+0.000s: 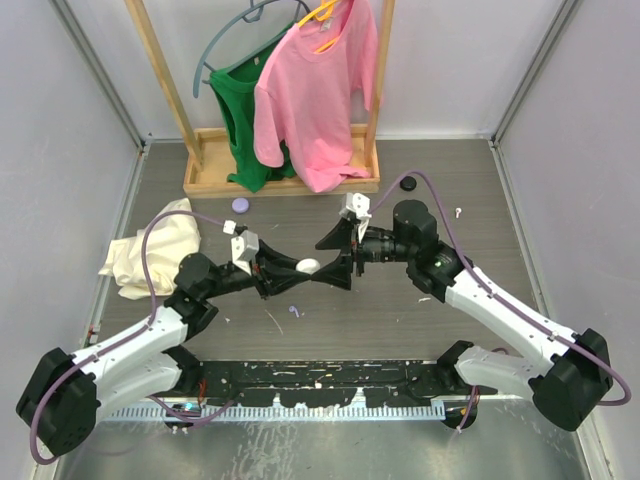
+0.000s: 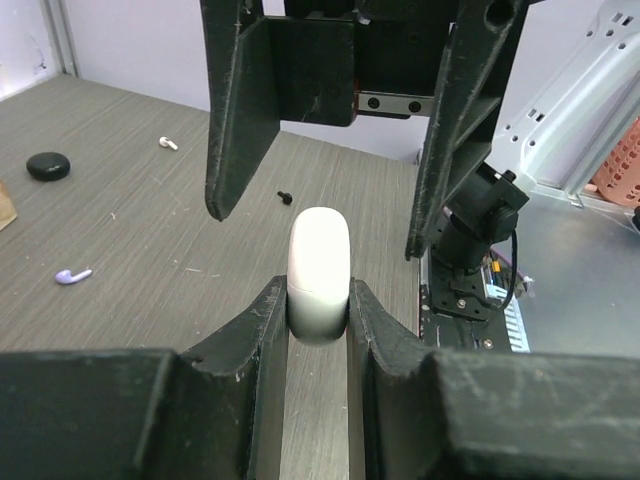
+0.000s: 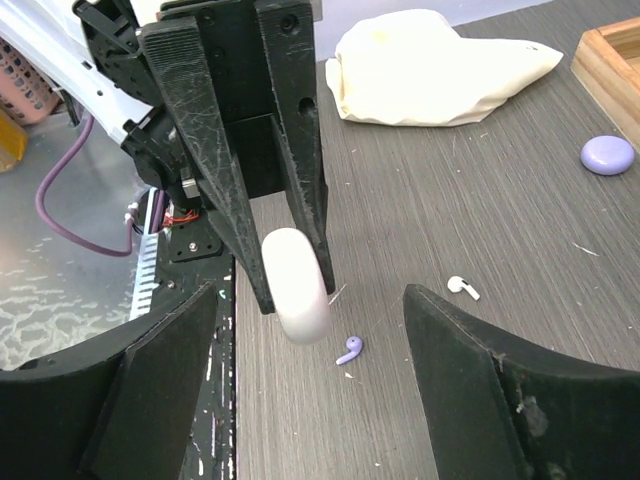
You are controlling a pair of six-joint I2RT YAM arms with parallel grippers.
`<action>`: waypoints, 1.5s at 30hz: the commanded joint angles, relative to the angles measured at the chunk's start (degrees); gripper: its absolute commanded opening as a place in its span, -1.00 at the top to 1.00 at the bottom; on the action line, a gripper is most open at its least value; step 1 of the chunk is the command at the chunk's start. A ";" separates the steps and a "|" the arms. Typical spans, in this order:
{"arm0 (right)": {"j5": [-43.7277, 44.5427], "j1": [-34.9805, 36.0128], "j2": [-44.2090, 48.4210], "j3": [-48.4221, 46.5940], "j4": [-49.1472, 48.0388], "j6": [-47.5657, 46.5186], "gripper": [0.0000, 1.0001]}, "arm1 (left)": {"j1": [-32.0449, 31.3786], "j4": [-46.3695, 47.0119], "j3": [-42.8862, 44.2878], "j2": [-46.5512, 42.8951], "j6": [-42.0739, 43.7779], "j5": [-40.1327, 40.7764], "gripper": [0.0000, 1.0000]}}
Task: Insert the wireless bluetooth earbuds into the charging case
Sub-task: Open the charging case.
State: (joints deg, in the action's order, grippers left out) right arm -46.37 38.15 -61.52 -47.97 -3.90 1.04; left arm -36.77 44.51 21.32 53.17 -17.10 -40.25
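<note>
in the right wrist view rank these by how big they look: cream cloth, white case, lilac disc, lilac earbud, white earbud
1. cream cloth
2. white case, though being nearest the camera inflates it
3. lilac disc
4. lilac earbud and white earbud look alike, so no ranking between them

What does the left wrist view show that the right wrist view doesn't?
Only left wrist: the black case and a small black item too tiny to identify. Only right wrist: the cream cloth, the lilac case and a wooden tray corner. Both: the white charging case gripped in the left tool, plus a lilac earbud and a white earbud on the table, though I cannot tell whether they are the same ones.
</note>
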 commanded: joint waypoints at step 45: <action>15.52 0.25 2.48 -6.80 6.17 -1.21 -0.62 | -5.01 1.15 -4.46 -3.97 9.45 8.61 0.99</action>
State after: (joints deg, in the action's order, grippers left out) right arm -35.05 38.52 -60.58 -51.86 3.27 -1.17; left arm -41.52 43.75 18.37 49.84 -9.30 -36.38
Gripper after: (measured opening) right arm 0.805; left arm 0.242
